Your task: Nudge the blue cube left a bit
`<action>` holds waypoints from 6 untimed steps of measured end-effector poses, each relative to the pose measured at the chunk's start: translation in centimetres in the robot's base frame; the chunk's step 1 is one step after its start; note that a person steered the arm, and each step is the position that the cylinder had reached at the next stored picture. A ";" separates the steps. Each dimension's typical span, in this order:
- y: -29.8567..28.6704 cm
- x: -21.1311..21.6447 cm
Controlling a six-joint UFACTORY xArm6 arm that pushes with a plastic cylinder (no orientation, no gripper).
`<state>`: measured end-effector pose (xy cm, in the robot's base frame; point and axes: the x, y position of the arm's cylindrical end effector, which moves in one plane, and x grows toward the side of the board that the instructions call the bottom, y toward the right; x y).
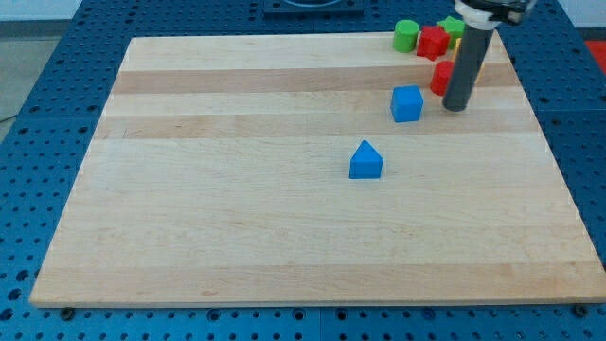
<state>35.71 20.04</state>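
1. My tip (pixel 456 106), the end of a smooth dark rod with no jaws to spread or pinch, rests just right of the blue cube (pixel 407 103).
2. The cube sits on the pale wood-grain tabletop (pixel 237 218), upper right.
3. A blue house-shaped block (pixel 365 161) lies below it.

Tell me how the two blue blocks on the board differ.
The blue cube is square-topped; the blue pointed block peaks like a little house. The cube sits nearer the view's top right, just left of my tip; the pointed block sits lower, near the board's middle, away from it. Both are the same blue, similar in size.
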 end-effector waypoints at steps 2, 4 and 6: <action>0.3 -4.1; 0.3 -3.9; -5.9 -0.9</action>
